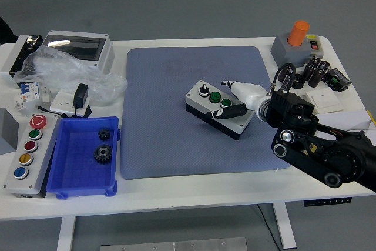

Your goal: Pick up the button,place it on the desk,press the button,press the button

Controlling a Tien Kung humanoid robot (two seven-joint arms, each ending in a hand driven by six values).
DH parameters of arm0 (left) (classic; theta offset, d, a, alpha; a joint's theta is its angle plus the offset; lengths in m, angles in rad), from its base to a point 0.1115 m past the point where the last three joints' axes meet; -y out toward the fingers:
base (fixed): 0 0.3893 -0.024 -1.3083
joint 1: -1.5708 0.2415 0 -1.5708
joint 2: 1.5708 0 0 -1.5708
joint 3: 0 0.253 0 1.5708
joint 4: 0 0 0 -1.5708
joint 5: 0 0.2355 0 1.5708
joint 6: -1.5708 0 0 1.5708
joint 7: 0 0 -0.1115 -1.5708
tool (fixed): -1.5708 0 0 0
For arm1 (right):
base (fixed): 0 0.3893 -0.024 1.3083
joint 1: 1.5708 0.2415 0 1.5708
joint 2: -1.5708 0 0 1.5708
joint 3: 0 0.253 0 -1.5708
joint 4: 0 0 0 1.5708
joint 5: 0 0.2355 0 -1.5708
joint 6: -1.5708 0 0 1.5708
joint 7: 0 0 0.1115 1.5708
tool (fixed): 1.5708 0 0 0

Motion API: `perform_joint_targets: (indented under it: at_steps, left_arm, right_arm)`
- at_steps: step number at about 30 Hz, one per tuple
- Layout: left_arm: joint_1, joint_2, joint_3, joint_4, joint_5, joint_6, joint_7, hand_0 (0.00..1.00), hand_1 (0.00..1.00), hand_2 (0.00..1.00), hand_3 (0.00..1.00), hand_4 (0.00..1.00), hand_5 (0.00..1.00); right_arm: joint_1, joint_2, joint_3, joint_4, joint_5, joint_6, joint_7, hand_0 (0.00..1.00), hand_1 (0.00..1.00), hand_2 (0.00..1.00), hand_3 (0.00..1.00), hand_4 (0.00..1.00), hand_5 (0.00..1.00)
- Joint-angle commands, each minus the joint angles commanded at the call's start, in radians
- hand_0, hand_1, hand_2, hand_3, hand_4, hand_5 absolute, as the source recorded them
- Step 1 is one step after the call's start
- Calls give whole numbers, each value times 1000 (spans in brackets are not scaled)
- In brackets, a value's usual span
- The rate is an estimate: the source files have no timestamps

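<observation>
Head view: a white-and-black button box (220,109) sits on the blue-grey mat (158,127) at the centre of the white table (194,195), slightly right of the mat's middle, lying flat with its long side running diagonally. Its top carries a black knob toward the mat's far-left side and two green buttons (220,100) beside it. The right hand (239,101) reaches in from the mat's right edge, its white fingers (241,90) stretched along the box's far side while a dark digit lies against the near-right end; the hand looks wide open around that end, touching the box (whether it grips or merely rests there cannot be told). Judging by the box already lying on the mat, the pick-and-place step appears finished or finishing, and pressing is the step in hand. The next move would call for backing off the casing, lifting a fingertip over a green button just left of the hand, and pushing straight down without sliding the box across the mat. The left arm is not visible. Left of the mat, a blue tray (82,174) holds two small gears.
</observation>
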Motion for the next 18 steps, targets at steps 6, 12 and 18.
perform_joint_targets:
  at_steps: [6,12,18]
  left_arm:
    - [0,-1,-1,0,2,4,-5,699,733,697,706,632,413]
    - [0,-1,-12,0,14,14,-16,699,733,698,700,626,409]
    - [1,-2,-18,0,19,23,-26,699,733,698,699,626,412]
  right_arm:
    - [-2,6,-19,-7,1,-26,-7,989,998,998,998,998,682]
    - [-5,8,-36,-9,-7,-58,-20,931,998,998,998,998,662]
    - [-10,12,-60,-12,-27,-86,-35,560,859,998,998,998,476]
